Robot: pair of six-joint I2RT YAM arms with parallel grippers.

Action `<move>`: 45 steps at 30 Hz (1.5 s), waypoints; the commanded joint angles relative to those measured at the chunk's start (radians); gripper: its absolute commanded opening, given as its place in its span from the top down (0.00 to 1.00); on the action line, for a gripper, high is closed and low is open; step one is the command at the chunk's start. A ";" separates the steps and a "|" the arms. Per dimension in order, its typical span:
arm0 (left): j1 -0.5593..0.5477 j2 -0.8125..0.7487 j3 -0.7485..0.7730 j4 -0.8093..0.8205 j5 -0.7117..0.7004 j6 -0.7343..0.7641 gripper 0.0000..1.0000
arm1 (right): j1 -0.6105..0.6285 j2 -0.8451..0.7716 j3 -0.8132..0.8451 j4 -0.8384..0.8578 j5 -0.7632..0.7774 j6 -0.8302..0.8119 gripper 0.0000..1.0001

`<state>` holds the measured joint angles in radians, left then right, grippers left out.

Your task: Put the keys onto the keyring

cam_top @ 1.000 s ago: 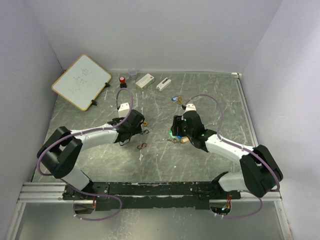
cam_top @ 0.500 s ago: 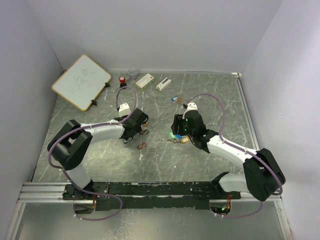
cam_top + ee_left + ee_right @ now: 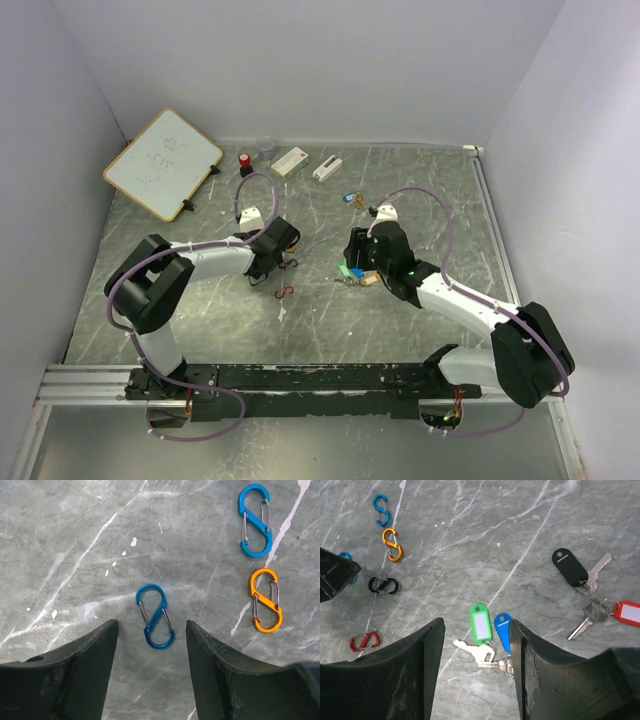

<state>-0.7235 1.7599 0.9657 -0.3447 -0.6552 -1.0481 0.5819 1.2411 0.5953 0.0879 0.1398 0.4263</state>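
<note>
We are hovering the right gripper [image 3: 476,625], jaws apart and empty, over the keys [image 3: 482,656] lying flat on the table [image 3: 470,540]. Light, thin and likely slippery, they are probably best pinched by the green tag [image 3: 481,624]. The left gripper [image 3: 151,625], jaws also apart, is straddling a blue clip [image 3: 155,616].

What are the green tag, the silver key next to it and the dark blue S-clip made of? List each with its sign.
Green tag: apparently glossy moulded plastic, evenly bright around a white paper-like insert. Silver key: bare metal, judging by its pale sheen. Dark blue S-clip: probably anodised metal, a satin coloured body with thin grey wire gates.
</note>
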 commanded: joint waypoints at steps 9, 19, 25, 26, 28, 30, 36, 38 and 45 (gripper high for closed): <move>0.003 0.067 0.048 0.004 -0.016 0.003 0.36 | 0.004 -0.020 -0.012 -0.006 0.026 0.002 0.46; 0.003 0.086 0.056 0.004 -0.016 0.004 0.41 | 0.004 -0.020 -0.013 -0.008 0.031 0.002 0.46; 0.003 0.093 0.057 0.005 -0.016 0.008 0.49 | 0.004 -0.018 -0.014 -0.008 0.033 0.003 0.46; 0.003 0.093 0.057 0.006 -0.015 0.008 0.52 | 0.004 -0.019 -0.014 -0.009 0.033 0.002 0.46; 0.004 0.093 0.055 0.009 -0.015 0.013 0.58 | 0.004 -0.022 -0.014 -0.011 0.034 0.002 0.46; 0.004 0.093 0.054 0.013 -0.012 0.013 0.69 | 0.004 -0.024 -0.017 -0.012 0.033 0.002 0.46; 0.005 0.092 0.053 0.007 -0.009 0.014 0.90 | 0.004 -0.029 -0.018 -0.015 0.035 0.002 0.46; 0.004 0.090 0.052 0.007 -0.009 0.016 0.93 | 0.004 -0.028 -0.019 -0.013 0.035 0.003 0.46; 0.004 0.076 0.047 0.015 -0.012 0.043 0.93 | 0.005 -0.021 -0.020 -0.019 0.037 -0.005 0.46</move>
<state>-0.7231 1.8183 1.0180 -0.3370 -0.7063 -1.0245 0.5819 1.2316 0.5941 0.0834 0.1631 0.4267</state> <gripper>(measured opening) 0.117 0.539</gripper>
